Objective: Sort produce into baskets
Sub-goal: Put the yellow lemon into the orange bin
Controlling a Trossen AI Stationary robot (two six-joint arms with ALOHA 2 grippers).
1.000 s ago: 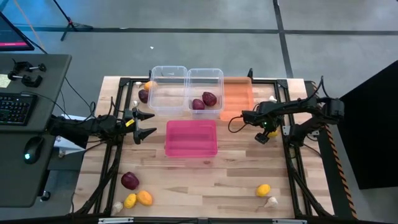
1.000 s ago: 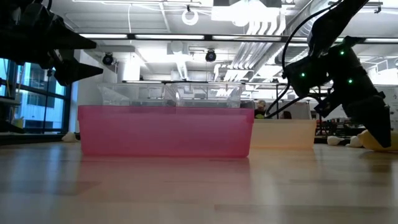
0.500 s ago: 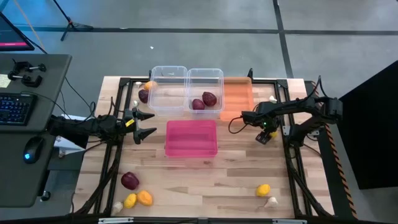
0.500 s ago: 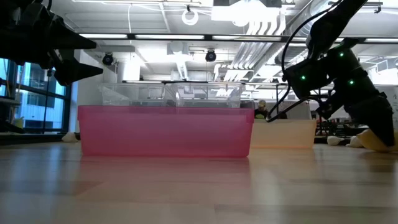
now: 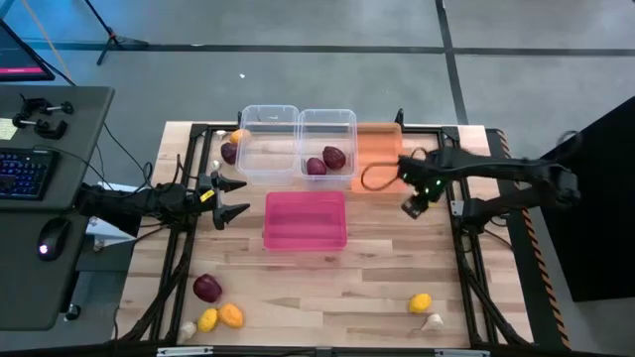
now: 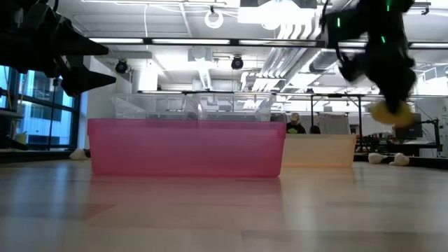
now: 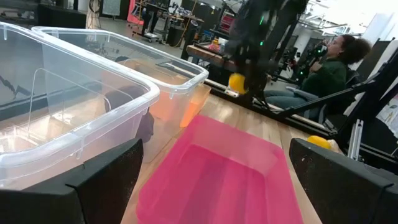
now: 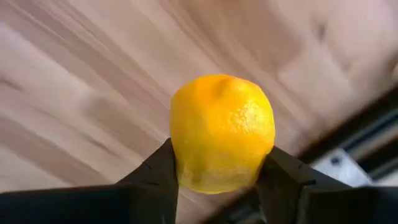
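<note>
Yellow lemon [image 8: 222, 132] sits clamped between the right gripper's [image 8: 217, 165] fingers, lifted clear of the table near the orange bin [image 5: 379, 152]. Carry it level over that bin's middle and release low. Left gripper [image 5: 230, 197] waits, fingers spread, beside the pink bin [image 5: 305, 220].

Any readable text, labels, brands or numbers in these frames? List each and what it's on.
None readable.
Keyboard on the side desk: key legends too small to read.
Yellow note on the same desk: no legible writing.
Screen corner at the far left of the high view: too little of it shows to read anything.
Pink bin, orange bin, lemon in the right gripper: no labels or print visible.
</note>
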